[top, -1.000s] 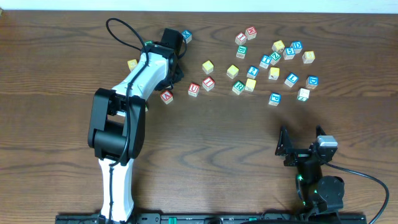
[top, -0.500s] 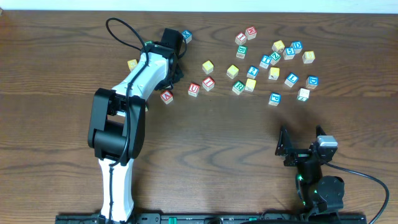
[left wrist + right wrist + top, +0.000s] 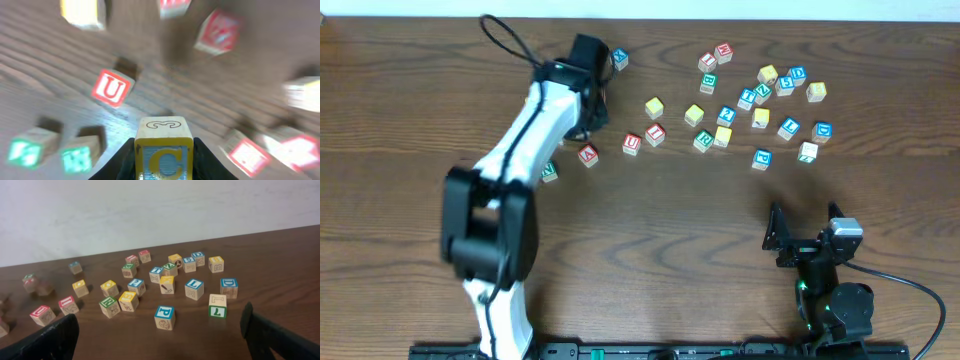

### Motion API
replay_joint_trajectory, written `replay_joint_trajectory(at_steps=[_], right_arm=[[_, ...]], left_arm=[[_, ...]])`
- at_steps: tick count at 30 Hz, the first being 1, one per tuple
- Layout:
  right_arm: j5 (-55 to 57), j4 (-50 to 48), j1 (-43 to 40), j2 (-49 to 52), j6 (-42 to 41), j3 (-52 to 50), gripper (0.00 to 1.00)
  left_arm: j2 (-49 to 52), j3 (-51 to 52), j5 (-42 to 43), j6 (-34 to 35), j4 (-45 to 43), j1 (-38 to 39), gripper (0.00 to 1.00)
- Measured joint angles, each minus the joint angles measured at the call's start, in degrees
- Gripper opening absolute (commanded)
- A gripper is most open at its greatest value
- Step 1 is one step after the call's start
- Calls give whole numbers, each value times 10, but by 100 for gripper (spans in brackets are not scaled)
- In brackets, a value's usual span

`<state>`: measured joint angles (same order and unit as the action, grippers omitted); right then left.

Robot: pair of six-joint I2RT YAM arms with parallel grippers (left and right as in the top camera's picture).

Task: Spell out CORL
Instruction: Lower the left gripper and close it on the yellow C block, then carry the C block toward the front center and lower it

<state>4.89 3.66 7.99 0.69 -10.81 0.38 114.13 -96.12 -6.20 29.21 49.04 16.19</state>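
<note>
My left gripper (image 3: 163, 170) is shut on a yellow-faced C cube (image 3: 163, 150), held above the blurred table. Overhead, that gripper (image 3: 588, 118) sits under the left arm at the back left, and the C cube is hidden. The green R cube (image 3: 109, 306) and the blue L cube (image 3: 194, 288) stand in the cluster at the back right, as do R (image 3: 703, 141) and L (image 3: 788, 128) overhead. A yellow-topped cube (image 3: 129, 300) stands beside R, its letter unreadable. My right gripper (image 3: 160, 345) is open and holds nothing, near the front right.
A red U cube (image 3: 111, 88) lies ahead of the left gripper, with red cubes (image 3: 587, 155) nearby. A green cube (image 3: 549, 172) lies beside the left arm. A blue P cube (image 3: 164, 317) and a green 7 cube (image 3: 217, 306) stand nearest the right gripper.
The left arm has swung left with the C cube in its jaws, uncovering a green cube beside it. The right arm has not moved.
</note>
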Motion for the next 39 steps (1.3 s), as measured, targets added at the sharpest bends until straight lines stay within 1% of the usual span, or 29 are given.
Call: replay_joint_trajectory(at_steps=[4, 7, 12, 14, 15, 17, 20, 22, 26, 28, 31, 35, 39], right_arm=[[0, 0, 0, 0, 0, 0, 99], [0, 0, 0, 0, 0, 0, 99], [0, 0, 0, 0, 0, 0, 99], [0, 0, 0, 0, 0, 0, 99], [0, 0, 0, 0, 0, 0, 99], [0, 0, 0, 0, 0, 0, 99], [0, 0, 0, 0, 0, 0, 99], [0, 0, 0, 0, 0, 0, 99], [0, 0, 0, 0, 0, 0, 99], [0, 0, 0, 0, 0, 0, 99], [0, 0, 0, 0, 0, 0, 99], [0, 0, 0, 0, 0, 0, 99], [0, 0, 0, 0, 0, 0, 99]], left_arm=[[-83, 0, 5, -36, 32, 0, 14], [-132, 0, 32, -63, 82, 0, 14], [-145, 0, 58, -85, 167, 7, 10], [-145, 8, 62, -98, 172, 19, 10], [-145, 16, 63, -103, 172, 31, 8], [-145, 34, 64, -111, 171, 54, 8], [-145, 76, 65, -115, 142, 92, 8], [-145, 123, 68, -112, 100, 127, 8], [-145, 221, 63, -72, 1, 184, 8], [-143, 259, 59, -47, -33, 204, 8], [-143, 285, 40, 3, -44, 225, 8], [-143, 289, -8, 85, -48, 245, 8], [-143, 289, -40, 130, -55, 249, 8]])
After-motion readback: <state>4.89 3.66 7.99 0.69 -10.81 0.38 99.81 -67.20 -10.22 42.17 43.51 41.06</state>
